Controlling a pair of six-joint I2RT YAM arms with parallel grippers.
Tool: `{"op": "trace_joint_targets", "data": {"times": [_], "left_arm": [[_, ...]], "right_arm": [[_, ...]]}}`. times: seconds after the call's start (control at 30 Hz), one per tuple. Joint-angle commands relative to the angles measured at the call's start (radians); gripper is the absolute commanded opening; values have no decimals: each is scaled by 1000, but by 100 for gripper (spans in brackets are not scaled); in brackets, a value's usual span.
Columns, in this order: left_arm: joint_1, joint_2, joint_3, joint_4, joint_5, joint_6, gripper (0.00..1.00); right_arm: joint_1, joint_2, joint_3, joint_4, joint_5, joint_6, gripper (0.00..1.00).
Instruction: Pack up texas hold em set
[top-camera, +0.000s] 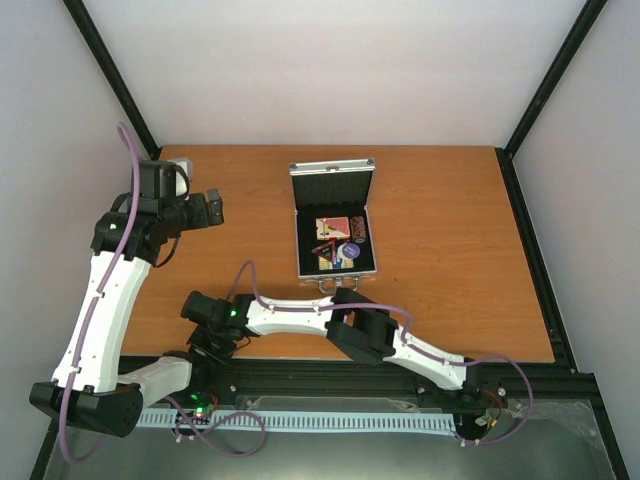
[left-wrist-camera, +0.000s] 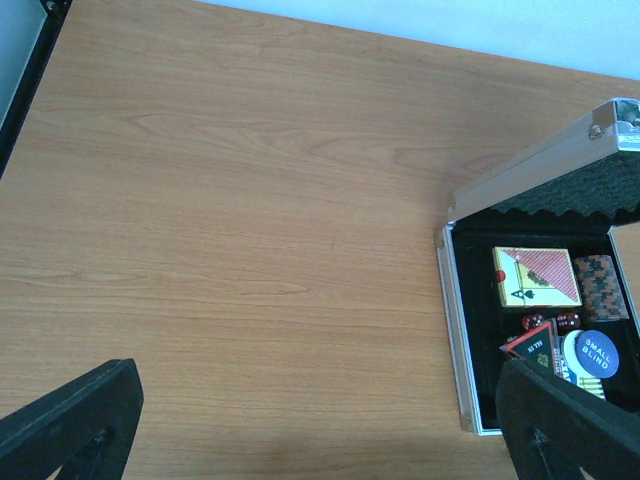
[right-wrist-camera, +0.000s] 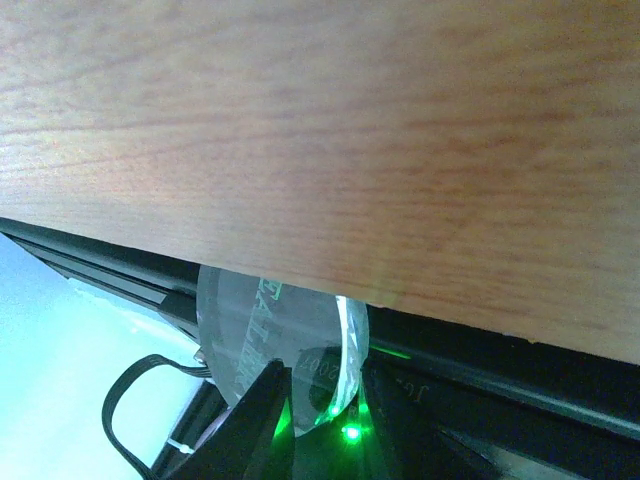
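Right wrist, pincer gripping clear disc

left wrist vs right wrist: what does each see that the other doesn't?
Left wrist only: open case with card deck, chip stack, red dice and blue disc inside; left tool wide open, holding nothing. Right wrist only: right tool closed on the clear disc. Both: wooden table.

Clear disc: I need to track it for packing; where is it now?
Right wrist view: the clear disc is held in the right gripper at the table's near edge, left of the open case.
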Motion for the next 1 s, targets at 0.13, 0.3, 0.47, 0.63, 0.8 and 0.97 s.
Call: {"op": "trace_joint_targets", "data": {"times": [0.13,0.3,0.47,0.63,0.8,0.97], "left_arm": [[-2,-12,23,-2,-14,17,100],[-3,-17,23,-2,-16,17,100],[-2,-19,22,-1,-16,17,100],[-3,-19,20,0,-14,19,100],[-2,-16,19,-2,-19,21,100],[-2,-11,15,-5,-32,21,100]], "right_arm": [[20,-16,-84,10,10,-51,3],[-14,-142,-231,41,108,-50,3],[-52,-301,-427,73,202,-44,3],[-81,-385,-546,100,234,-31,3],[-88,-405,-541,88,227,-71,3],[-82,-363,-439,16,179,-136,57]]}}
